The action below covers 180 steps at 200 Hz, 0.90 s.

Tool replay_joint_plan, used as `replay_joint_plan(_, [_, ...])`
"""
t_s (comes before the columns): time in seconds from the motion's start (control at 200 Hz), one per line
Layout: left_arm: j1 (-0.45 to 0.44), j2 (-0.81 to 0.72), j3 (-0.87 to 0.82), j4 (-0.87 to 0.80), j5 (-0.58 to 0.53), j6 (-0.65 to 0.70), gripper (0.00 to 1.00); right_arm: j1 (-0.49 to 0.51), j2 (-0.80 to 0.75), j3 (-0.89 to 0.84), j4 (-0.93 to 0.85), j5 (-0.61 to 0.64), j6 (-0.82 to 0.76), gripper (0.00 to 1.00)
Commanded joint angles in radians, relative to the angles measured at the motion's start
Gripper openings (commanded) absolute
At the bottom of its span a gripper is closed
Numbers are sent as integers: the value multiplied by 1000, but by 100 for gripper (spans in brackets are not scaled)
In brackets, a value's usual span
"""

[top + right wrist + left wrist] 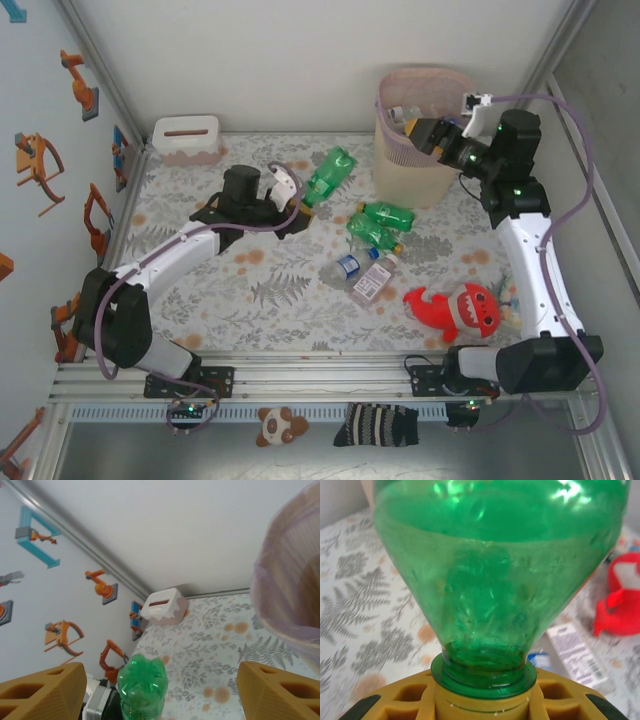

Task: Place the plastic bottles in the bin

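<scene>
A green bottle (pixel 330 172) is clamped in the left gripper (pixel 296 212); the right gripper (pixel 418 132) is spread over the bin (pixel 400 175); several bottles (pixel 380 225) are left mid-table.

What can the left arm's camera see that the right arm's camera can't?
Left wrist camera's own: the red plush shark toy and a clear plastic bottle with a white label lying flat. Right wrist camera's own: the white rectangular box with a slot, orange robot stickers on the wall, and the open right tool. Both: the green plastic bottle, held at its neck by the left tool, and the fern-print table cover.
</scene>
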Motion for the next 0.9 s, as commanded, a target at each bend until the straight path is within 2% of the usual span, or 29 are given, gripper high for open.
replay_joint_plan(0.0, [-18, -17, 14, 158, 152, -131, 16, 46, -2, -9, 49, -80, -30, 80])
replay_joint_plan(0.335, [-79, -2, 98, 167, 250, -172, 16, 187, 18, 60, -20, -8, -155, 91])
replay_joint_plan(0.621, [-103, -2, 122, 162, 251, -175, 16, 253, 46, 88, -41, 10, -169, 91])
replay_joint_plan(0.896, [-106, -2, 127, 162, 248, -180, 16, 295, 61, 104, -37, 19, -166, 85])
